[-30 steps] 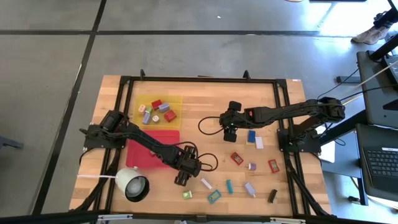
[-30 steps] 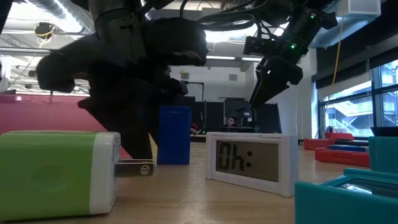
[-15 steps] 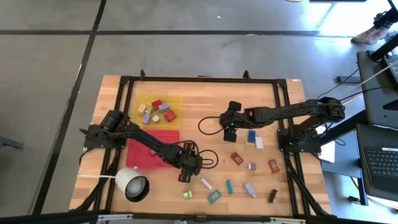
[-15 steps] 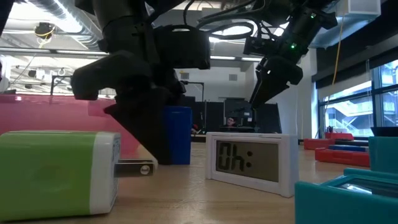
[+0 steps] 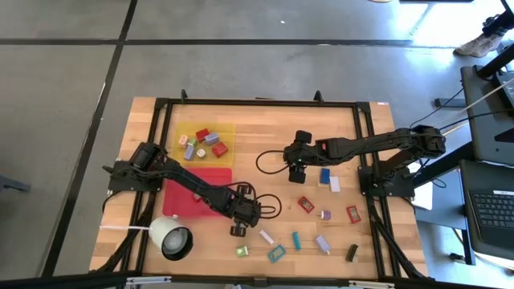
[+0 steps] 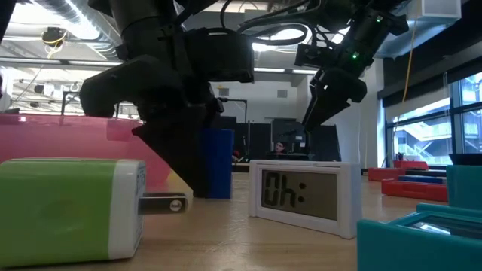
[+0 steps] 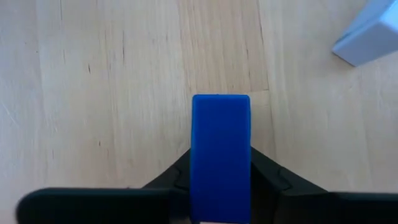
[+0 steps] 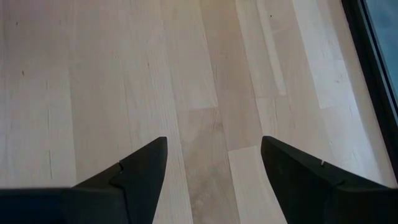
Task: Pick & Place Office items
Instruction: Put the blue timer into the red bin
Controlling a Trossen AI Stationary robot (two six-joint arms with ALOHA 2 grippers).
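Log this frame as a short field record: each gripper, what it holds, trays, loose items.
left gripper: shut on blue block, low at table front, beside red tray
right gripper: open, empty, above bare wood mid-table
yellow tray: several small items inside
loose items: scattered right of the left gripper, including green charger, small display

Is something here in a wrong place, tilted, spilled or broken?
Nothing looks spilled or broken. Small office items lie loose and at mixed angles on the table, while others sit in the yellow tray. The left gripper holds a blue block squarely; the right gripper is open over bare wood.
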